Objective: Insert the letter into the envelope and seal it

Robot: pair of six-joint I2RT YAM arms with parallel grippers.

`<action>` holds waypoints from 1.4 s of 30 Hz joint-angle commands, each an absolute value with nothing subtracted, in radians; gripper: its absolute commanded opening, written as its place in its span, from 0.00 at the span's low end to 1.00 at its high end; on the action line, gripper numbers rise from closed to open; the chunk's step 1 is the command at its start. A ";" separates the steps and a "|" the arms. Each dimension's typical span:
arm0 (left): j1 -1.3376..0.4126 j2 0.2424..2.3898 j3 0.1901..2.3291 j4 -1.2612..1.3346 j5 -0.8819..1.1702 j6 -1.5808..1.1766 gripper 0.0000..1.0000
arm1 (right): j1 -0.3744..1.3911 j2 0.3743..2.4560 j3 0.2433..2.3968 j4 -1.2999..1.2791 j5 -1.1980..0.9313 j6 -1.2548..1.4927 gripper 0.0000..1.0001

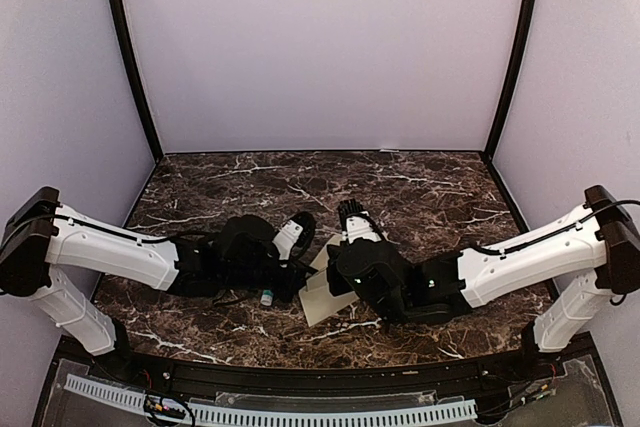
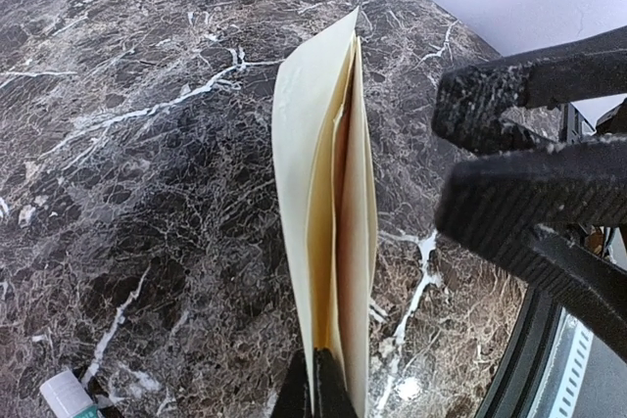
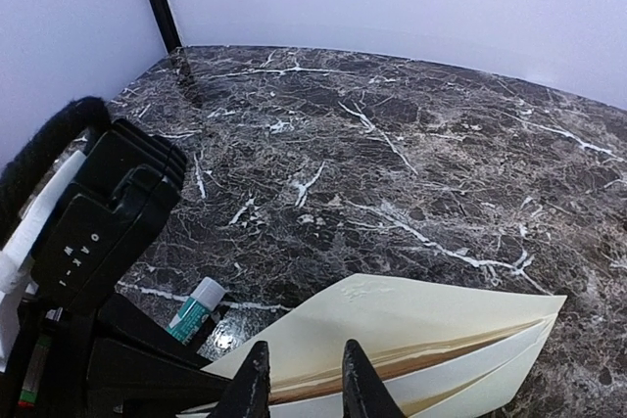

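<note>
The left pincer [image 2: 315, 391] is clenched on one short edge of the envelope [image 3: 431, 325], holding it on edge; the right pincer [image 3: 306, 354] has its fingers narrowly apart, tips right at the envelope's long side, and whether they touch paper cannot be told. Under both lies a dark brown marble-patterned worktop [image 3: 392, 144] veined in white; a white and teal glue stick [image 3: 196, 305] lies on it just beside the left arm. Plain pale lilac walls [image 1: 320, 47] close three sides, with black posts [image 1: 128, 47] at the back corners. Small white characters [image 3: 78, 247] run sideways on the left arm's black housing, too unclear to read; a faint embossed emblem [image 3: 364, 289] marks the envelope. The letter [image 2: 339, 183] sits between the envelope's walls, only its edge showing; the envelope stretches away from the left pincer, crosswise before the right one, mid-worktop between the arms.
</note>
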State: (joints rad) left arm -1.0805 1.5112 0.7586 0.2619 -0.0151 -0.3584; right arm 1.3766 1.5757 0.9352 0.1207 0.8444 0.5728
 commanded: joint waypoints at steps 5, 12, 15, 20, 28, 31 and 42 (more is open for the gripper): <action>-1.092 1.489 0.777 0.274 -0.026 -0.335 0.00 | 1.373 1.596 0.907 0.137 0.823 0.631 0.22; -1.117 1.473 0.776 0.278 -0.030 -0.313 0.00 | 1.358 1.616 0.887 0.124 0.764 0.682 0.22; -1.133 1.468 0.777 0.279 -0.033 -0.300 0.00 | 1.354 1.624 0.887 0.114 0.738 0.693 0.22; -1.159 1.468 0.785 0.274 -0.077 -0.283 0.00 | 1.354 1.629 0.898 0.055 0.711 0.747 0.21; -1.183 1.464 0.788 0.276 -0.115 -0.274 0.00 | 1.354 1.643 0.884 0.032 0.685 0.790 0.20; -1.191 1.462 0.788 0.276 -0.125 -0.269 0.00 | 1.355 1.645 0.880 0.020 0.692 0.804 0.20; -1.219 1.449 0.785 0.281 -0.158 -0.239 0.00 | 1.356 1.638 0.860 0.004 0.679 0.848 0.21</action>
